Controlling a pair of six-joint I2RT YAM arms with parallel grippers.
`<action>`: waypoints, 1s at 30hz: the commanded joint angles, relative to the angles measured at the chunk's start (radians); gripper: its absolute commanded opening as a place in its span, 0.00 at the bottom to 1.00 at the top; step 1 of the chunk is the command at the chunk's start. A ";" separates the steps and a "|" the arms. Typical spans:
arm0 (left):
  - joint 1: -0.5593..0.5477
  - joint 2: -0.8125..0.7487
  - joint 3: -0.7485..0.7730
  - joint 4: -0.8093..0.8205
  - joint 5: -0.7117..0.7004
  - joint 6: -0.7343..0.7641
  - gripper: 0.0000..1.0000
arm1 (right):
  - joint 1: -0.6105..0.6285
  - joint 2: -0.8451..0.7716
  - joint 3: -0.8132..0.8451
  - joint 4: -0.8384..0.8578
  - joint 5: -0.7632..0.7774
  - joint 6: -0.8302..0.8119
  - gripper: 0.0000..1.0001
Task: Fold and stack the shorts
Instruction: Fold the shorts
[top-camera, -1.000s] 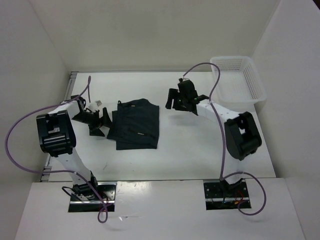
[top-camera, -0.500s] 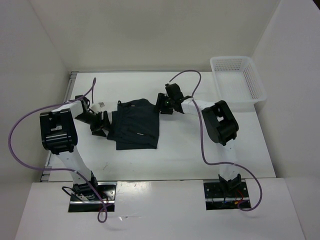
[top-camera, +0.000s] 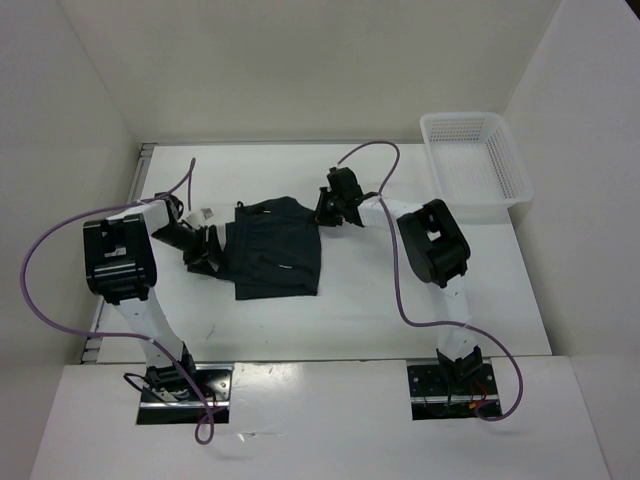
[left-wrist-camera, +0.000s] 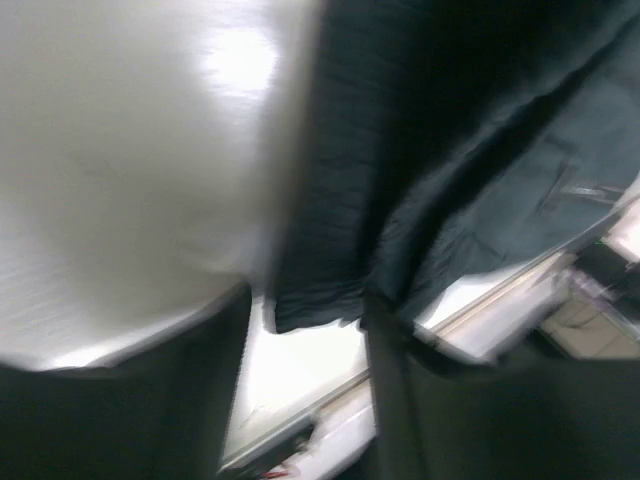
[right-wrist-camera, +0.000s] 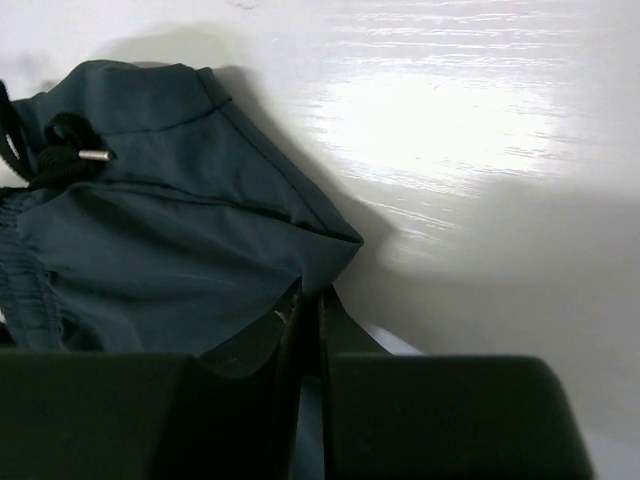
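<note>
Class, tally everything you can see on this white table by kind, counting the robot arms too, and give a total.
dark navy shorts: 1
white mesh basket: 1
robot arms: 2, left arm and right arm
Total: 4

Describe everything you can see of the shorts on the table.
The shorts are very dark navy, soft thin cloth, folded into a rough rectangle and lying flat on the white table. A gathered waistband and a black drawstring with a metal tip show in the right wrist view. The right gripper pinches the far right corner; the left gripper straddles the left edge, fingers apart.
</note>
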 joint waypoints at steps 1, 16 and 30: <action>-0.036 -0.006 0.018 -0.052 0.000 0.028 0.61 | -0.004 -0.041 -0.020 -0.055 0.130 -0.028 0.11; -0.121 -0.037 0.056 -0.072 0.149 0.028 1.00 | -0.170 -0.190 -0.065 -0.126 0.181 -0.272 0.21; -0.067 -0.114 0.058 0.012 0.149 0.028 1.00 | -0.193 -0.413 -0.021 -0.228 0.290 -0.340 1.00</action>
